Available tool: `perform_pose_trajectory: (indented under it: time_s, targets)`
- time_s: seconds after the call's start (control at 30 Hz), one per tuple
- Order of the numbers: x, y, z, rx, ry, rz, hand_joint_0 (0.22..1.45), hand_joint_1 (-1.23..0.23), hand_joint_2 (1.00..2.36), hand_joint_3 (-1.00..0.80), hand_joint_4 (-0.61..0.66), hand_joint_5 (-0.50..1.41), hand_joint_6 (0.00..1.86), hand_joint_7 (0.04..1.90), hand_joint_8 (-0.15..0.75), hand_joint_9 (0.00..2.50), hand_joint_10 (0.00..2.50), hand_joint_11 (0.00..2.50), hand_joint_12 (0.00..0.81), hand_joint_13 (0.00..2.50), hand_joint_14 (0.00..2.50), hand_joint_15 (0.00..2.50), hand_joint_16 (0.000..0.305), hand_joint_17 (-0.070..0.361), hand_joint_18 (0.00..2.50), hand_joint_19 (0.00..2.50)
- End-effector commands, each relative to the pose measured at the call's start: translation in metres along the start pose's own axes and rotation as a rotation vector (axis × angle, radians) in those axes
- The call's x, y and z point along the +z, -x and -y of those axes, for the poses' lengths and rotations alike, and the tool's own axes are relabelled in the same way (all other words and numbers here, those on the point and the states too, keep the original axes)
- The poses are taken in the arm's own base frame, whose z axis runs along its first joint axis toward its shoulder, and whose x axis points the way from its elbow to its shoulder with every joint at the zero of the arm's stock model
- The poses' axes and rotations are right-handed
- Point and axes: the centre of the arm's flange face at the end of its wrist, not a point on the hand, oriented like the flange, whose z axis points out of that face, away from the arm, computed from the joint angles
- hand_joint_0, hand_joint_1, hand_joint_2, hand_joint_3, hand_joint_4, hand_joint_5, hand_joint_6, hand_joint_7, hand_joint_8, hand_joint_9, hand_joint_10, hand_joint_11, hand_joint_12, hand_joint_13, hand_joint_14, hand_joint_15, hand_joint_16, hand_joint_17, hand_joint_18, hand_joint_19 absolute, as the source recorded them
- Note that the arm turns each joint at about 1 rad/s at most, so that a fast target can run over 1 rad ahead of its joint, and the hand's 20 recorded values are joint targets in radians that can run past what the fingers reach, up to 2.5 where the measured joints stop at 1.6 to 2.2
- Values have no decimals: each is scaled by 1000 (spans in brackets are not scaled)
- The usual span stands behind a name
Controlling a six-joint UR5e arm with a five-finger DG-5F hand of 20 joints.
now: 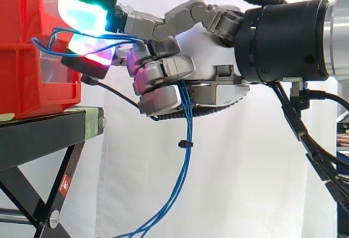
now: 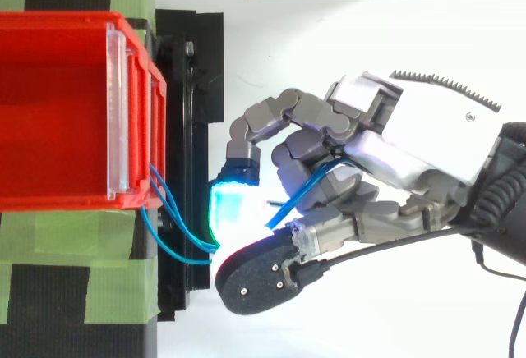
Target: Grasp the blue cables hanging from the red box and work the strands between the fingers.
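Thin blue cables [image 1: 187, 140] run out of the red box [image 1: 24, 47] at the left, pass through my hand [image 1: 202, 58] and hang down below it, bound by a small black tie. My hand reaches in from the right, close to the box front. Its fingers are curled round the strands, and the glowing green and red fingertips [image 1: 84, 11] pinch the cables just in front of the box. From above, the blue cables [image 2: 164, 227] loop from the red box [image 2: 57, 112] corner into the glowing fingertip [image 2: 228, 208] of my hand [image 2: 394, 153], and more strands show between the curled fingers.
The red box sits on a black stand [image 1: 49, 131] with green tape [image 2: 74, 251] on its top. A white curtain hangs behind. Open space lies below my hand, where the cables dangle.
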Motion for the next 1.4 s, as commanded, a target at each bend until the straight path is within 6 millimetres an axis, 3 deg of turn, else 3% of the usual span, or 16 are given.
perform_pose_trajectory:
  time_s: [0.0,0.3,0.4,0.47,0.6,0.7,0.73,0.8,0.83,0.87,0.9,0.93,1.03,1.1,1.2,1.37]
  targets:
    - [0,0,0,0,0,-1,1027,-705,1013,-628,216,-207,1172,1020,350,908,2500,1993,431,1023,2500,1295,63,142,1391,1652]
    - [0,-1,0,0,0,-1,1187,-569,1017,-354,197,36,978,1099,350,908,2500,1993,431,1023,2500,1295,63,142,1391,1652]
    - [0,0,0,0,0,-1,1185,-600,1017,-323,224,-123,1335,1018,350,908,2500,1993,431,1023,2500,1295,63,142,1391,1652]
    - [0,-1,0,0,0,-1,1132,-704,1018,-404,261,-191,1410,974,350,908,2500,1993,431,1023,2500,1295,63,142,1391,1652]
    - [0,0,-1,2,2,-1,1018,-781,1002,-934,267,-195,1593,1071,350,908,2500,1993,431,1023,2500,1295,63,142,1391,1652]
    - [0,0,1,1,1,-1,1149,-762,1020,-398,118,-194,1608,1441,350,908,2500,1993,431,1023,2500,1295,63,142,1391,1652]
    - [1,0,-1,3,3,0,1299,-720,1011,-196,204,-20,1541,1532,350,908,2500,1993,431,1023,2500,1295,63,142,1391,1652]
    - [0,-1,1,1,1,-2,1310,-666,1014,-188,243,178,1290,1495,350,908,2500,1993,431,1023,2500,1295,63,142,1391,1652]
    - [0,-1,0,0,2,-2,1273,-655,1013,-175,243,358,867,1458,350,908,2500,1993,431,1023,2500,1295,63,142,1391,1652]
    - [0,0,0,0,2,-1,1268,-656,1012,-178,248,368,861,1400,350,908,2500,1993,431,1023,2500,1295,63,142,1391,1652]
    - [0,-1,0,2,2,-2,1208,-664,1010,-201,263,543,200,1570,350,908,2500,1993,431,1023,2500,1295,63,142,1391,1652]
    - [0,0,0,3,3,0,1145,-657,1009,-205,321,553,14,1401,350,908,2500,1993,431,1023,2500,1295,63,142,1391,1652]
    - [0,0,0,0,2,-1,1065,-645,1004,-172,347,506,18,1230,350,908,2500,1993,431,1023,2500,1295,63,142,1391,1652]
    - [1,0,-1,4,4,0,1062,-633,1010,-251,217,401,1,1446,350,908,2500,1993,431,1023,2500,1295,63,142,1391,1652]
    - [0,0,0,2,2,-1,1120,-710,1014,-457,181,-70,1091,1047,350,908,2500,1993,431,1023,2500,1295,63,142,1391,1652]
    - [0,0,0,3,3,-2,1067,-788,1001,-957,230,-176,1581,1104,350,908,2500,1993,431,1023,2500,1295,63,142,1391,1652]
